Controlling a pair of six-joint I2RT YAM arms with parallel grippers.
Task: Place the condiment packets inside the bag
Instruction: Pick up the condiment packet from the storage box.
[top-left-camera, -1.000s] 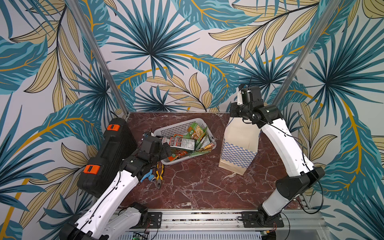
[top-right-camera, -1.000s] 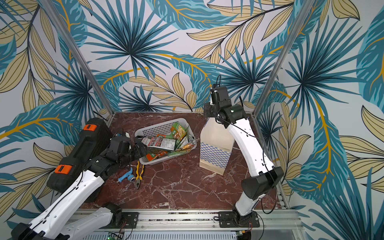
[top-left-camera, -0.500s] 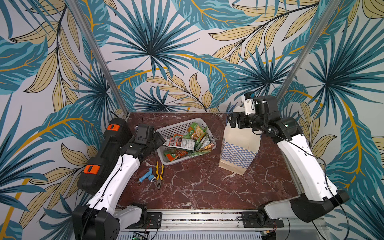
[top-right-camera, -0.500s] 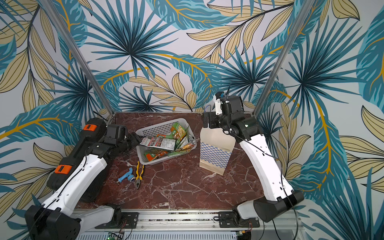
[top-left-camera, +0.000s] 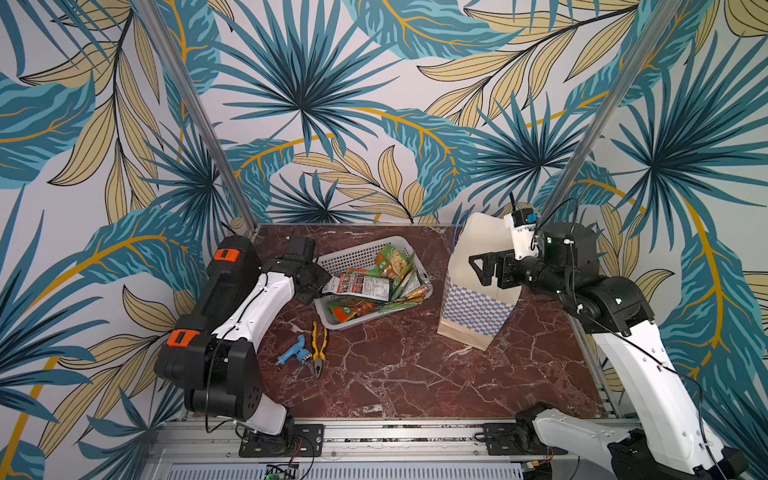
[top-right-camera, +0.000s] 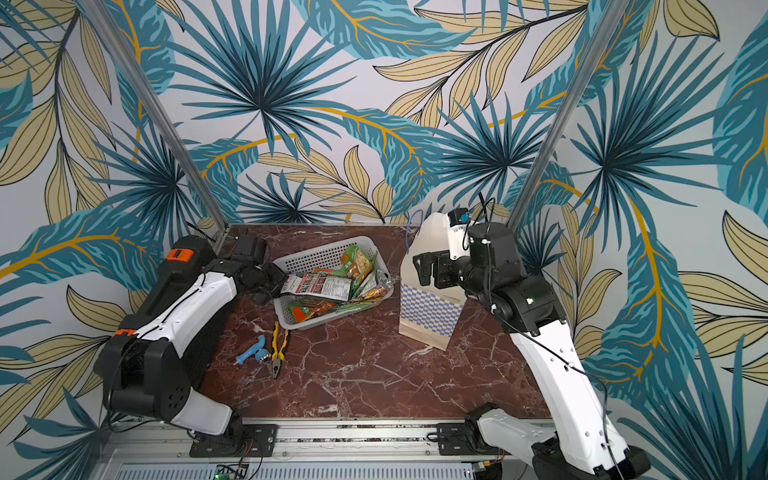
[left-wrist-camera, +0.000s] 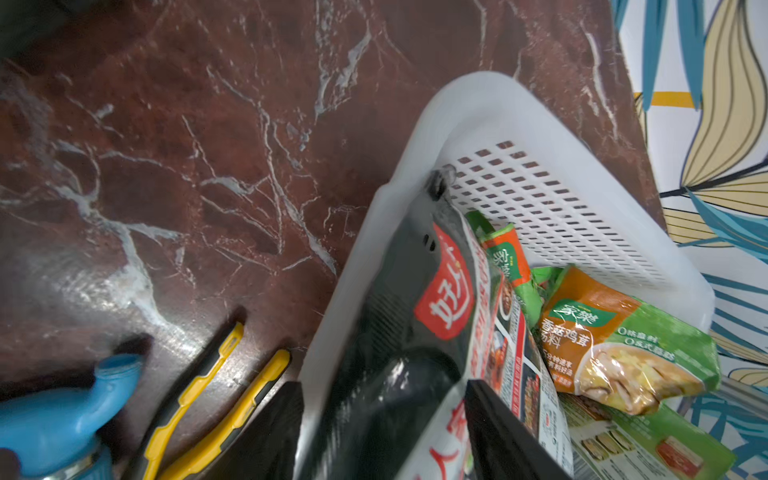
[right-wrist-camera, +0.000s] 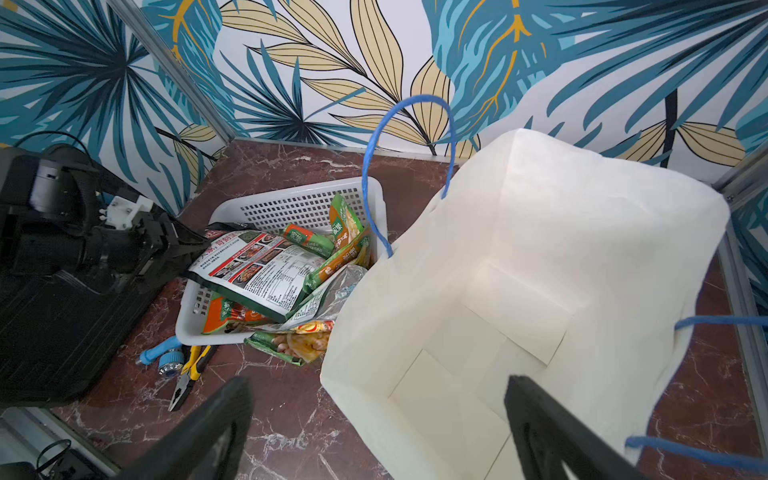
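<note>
Condiment packets, lower ones barely visible

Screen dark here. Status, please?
Left hand shut on large glossy printed packet in white perforated basket. Right hand open over empty checkered paper bag. Nothing blocking.

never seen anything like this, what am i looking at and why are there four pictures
Two robot arms stand at a marble table. Two pictures look down from overhead; the two others come from a camera on each wrist. On the table: a basket of packets, a bag, pliers, a blue tool and a black case. The left pincer straddles a large packet at the basket's edge; whether it grips is unclear. The right pincer is open and empty, above the bag.
</note>
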